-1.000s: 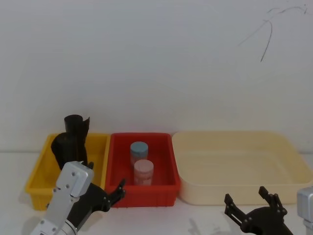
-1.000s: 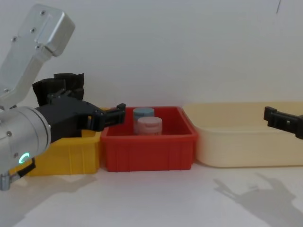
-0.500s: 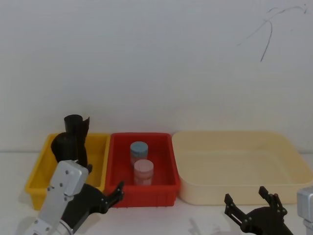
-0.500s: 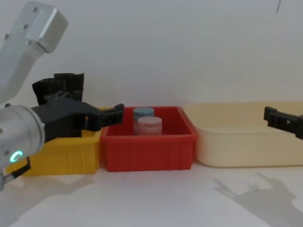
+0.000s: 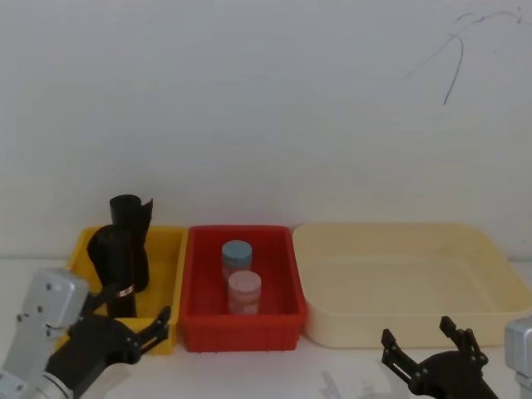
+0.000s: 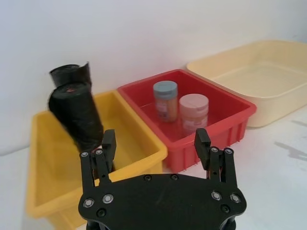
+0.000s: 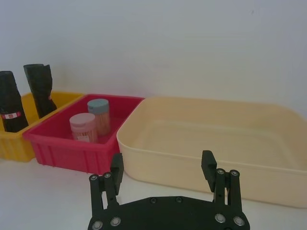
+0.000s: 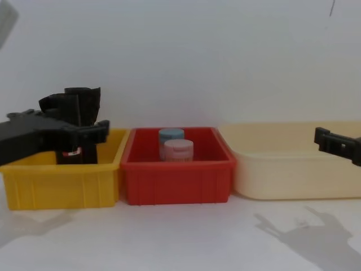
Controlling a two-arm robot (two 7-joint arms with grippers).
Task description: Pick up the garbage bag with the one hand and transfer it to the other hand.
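The garbage bag is a black roll with a red-and-white band, leaning upright in the yellow bin. It also shows in the left wrist view and the right wrist view. A second black roll stands just behind it. My left gripper is open, low in front of the yellow bin, short of the bag and empty. From the chest its fingers cross in front of the bag. My right gripper is open and empty before the cream tray.
A red bin holding two lidded jars sits between the yellow bin and a large cream tray. All three stand in a row against the white wall. Bare white table lies in front of them.
My left arm has drawn back and to the left, from in front of the red bin to in front of the yellow bin. The right gripper has not moved.
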